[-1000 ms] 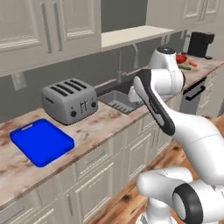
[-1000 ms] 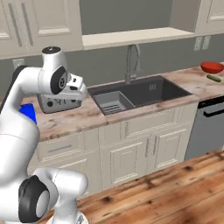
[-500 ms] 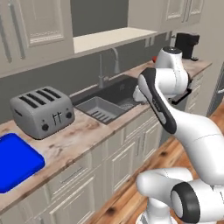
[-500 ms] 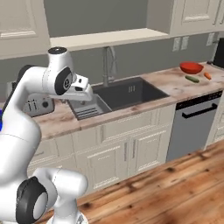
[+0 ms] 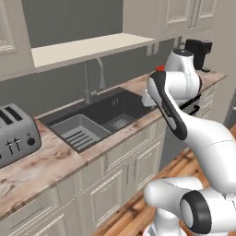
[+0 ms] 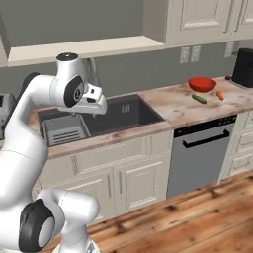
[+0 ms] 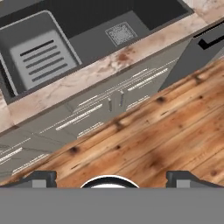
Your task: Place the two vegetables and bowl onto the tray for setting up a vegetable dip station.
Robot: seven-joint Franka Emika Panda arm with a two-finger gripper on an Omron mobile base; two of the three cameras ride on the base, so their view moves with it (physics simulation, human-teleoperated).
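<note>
Bowl [image 6: 202,84] sits untouched; fingers [image 7: 41,178] spread wide, empty.

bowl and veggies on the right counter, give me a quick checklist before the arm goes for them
1. Gripper open and empty: ok.
2. Red bowl upright on the counter: ok.
3. Green vegetable and orange vegetable lying apart from the bowl, free to grasp: ok.
4. Gripper near the bowl: not ok, it hangs over the floor in front of the sink.
5. Tray position: cannot tell.
</note>
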